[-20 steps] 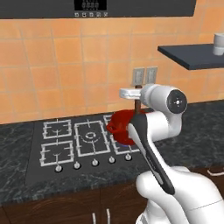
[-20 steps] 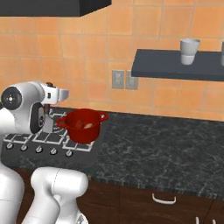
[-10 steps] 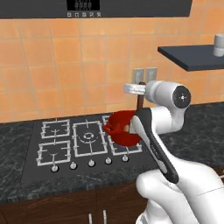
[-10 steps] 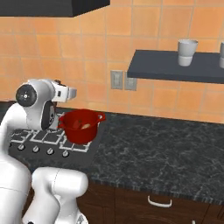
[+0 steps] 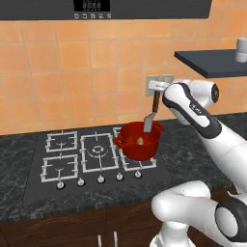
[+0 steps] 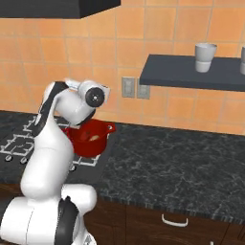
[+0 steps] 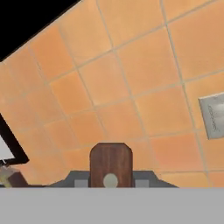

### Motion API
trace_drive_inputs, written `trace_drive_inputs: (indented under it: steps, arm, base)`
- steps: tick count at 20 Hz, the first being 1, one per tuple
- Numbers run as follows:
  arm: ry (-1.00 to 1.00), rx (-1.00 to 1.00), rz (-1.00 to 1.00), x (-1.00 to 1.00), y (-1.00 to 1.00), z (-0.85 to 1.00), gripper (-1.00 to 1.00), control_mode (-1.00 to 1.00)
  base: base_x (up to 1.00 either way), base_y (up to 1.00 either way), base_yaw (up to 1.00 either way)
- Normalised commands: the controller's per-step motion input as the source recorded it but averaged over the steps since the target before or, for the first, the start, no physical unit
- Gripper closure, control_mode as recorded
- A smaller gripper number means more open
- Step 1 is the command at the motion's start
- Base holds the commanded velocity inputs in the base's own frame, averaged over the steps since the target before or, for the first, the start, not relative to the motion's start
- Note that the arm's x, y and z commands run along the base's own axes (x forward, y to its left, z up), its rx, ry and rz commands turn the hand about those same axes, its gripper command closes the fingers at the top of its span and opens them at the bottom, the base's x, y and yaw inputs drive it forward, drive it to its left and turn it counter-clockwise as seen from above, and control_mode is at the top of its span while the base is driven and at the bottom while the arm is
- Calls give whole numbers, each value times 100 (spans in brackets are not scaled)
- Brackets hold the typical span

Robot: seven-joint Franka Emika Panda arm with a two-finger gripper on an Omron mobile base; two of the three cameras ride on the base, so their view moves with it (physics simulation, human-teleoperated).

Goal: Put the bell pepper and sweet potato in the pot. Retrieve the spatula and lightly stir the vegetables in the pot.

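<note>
My tool (image 5: 157,92) is clamped tight on the spatula (image 5: 152,112) by its handle end; feels light and stiff, blade hanging above the pot (image 5: 140,141).

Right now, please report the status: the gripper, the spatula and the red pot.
Gripper shut on spatula, dark reddish-brown handle up. Light-grey blade over the deep red pot on the stove. Pale tan lump visible in pot. Nothing in the way.

Glossy red pot (image 5: 140,144) (enamel-like); wood-grain spatula (image 7: 111,164) handle.
</note>
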Motion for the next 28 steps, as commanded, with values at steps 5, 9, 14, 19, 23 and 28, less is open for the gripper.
trace_drive_inputs:
  steps: [5, 9, 14, 19, 23, 28]
  arm:
    - [-14, 0, 40, 49, 0, -49, 100, -100]
    - [-15, 0, 37, 11, 0, -47, 100, -100]
    - [-17, 0, 31, 22, 0, -25, 100, -100]
    - [-23, 0, 28, 22, -1, -10, 100, -100]
    - [-13, 0, 23, 4, -5, -23, 100, -100]
    - [-7, -1, 18, 1, 0, -23, 100, -100]
  base:
    - [0, 0, 0]
    - [0, 0, 0]
    - [0, 0, 0]
    - [0, 0, 0]
    - [0, 0, 0]
    - [0, 0, 0]
